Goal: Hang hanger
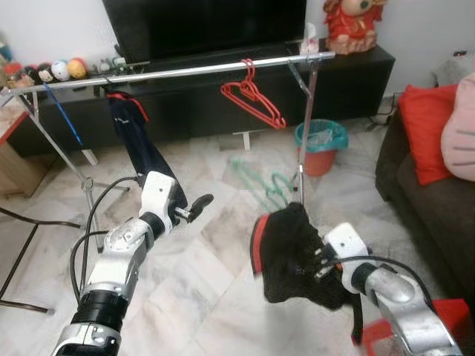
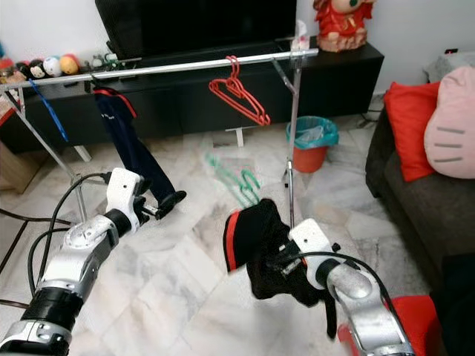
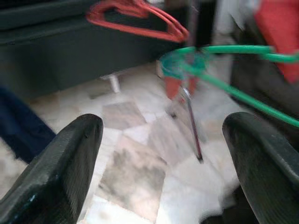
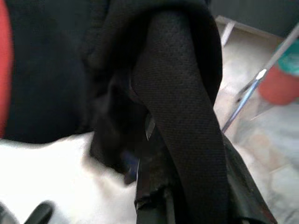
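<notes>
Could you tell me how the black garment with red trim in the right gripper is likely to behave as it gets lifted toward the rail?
The black garment droops in folds over the right gripper, so it is probably floppy and will sag. It looks light, hanging bunched from one grip. Its loose folds might snag or swing near the rail.

a home living room: a television (image 1: 204, 26) on a low black cabinet (image 1: 349, 78) far off, sofa (image 1: 427, 193) at right, marble floor (image 1: 208, 282).
</notes>
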`<state>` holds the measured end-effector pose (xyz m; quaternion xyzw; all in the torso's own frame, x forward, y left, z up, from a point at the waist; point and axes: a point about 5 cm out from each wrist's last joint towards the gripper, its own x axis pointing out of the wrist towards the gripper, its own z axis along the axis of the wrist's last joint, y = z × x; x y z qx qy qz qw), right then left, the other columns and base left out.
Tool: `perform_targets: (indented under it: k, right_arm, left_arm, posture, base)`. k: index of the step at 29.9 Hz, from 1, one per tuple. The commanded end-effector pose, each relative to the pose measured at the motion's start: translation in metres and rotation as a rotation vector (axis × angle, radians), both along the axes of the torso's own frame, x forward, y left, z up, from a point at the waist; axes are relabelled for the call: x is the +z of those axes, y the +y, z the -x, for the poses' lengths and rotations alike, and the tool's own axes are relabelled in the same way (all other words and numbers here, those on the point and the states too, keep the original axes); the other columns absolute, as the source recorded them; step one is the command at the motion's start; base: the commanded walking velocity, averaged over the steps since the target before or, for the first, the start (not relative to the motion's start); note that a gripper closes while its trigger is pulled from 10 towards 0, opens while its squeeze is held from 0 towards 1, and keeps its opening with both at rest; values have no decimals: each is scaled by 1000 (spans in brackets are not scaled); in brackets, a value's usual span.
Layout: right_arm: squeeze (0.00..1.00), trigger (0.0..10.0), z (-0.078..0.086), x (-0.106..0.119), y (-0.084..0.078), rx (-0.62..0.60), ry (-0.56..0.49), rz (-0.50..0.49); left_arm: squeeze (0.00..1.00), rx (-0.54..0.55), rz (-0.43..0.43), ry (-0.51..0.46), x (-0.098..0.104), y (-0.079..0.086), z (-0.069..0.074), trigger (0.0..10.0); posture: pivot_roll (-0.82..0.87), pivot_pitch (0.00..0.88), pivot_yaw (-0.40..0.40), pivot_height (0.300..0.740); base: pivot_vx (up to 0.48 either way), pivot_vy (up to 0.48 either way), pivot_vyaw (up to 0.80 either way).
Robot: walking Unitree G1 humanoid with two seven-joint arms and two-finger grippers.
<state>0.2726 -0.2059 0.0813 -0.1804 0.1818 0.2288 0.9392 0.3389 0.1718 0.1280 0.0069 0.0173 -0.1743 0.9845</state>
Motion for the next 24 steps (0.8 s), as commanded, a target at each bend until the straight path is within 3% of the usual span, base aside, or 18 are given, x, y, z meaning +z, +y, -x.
perform_targets:
  k: [1,3,5,8,14,24]
  right_arm:
    - [0,10000,-12,25,1,-18,-131,-33]
    - [0,10000,-17,30,-5,-97,-174,-53]
    - [0,10000,-21,34,-8,-219,-207,-140]
    - [0,10000,-19,30,-2,-285,-212,-220]
    - [0,10000,-12,21,15,-257,-204,-232]
    - [0,10000,-11,19,16,-259,-188,-237]
  left_arm:
    - [0,50,25,-36,6,6,-2,10000]
    - [0,67,26,-44,5,6,0,10000]
    - [0,77,47,-42,2,2,4,10000]
    - [0,92,64,-38,-2,-2,6,10000]
    - [0,91,71,-41,-2,-7,5,10000]
    - [0,79,68,-47,-3,-12,7,10000]
  posture:
    - [-99,0,122,740]
    - [-99,0,120,740]
    - [-93,0,117,740]
    - [-93,0,117,740]
    - [-100,0,126,740]
    - [-102,0,115,740]
  base:
    - [0,0,0]
    - [0,0,0]
    - [0,0,0]
    - [0,0,0]
    - [0,0,216]
    - [0,0,800]
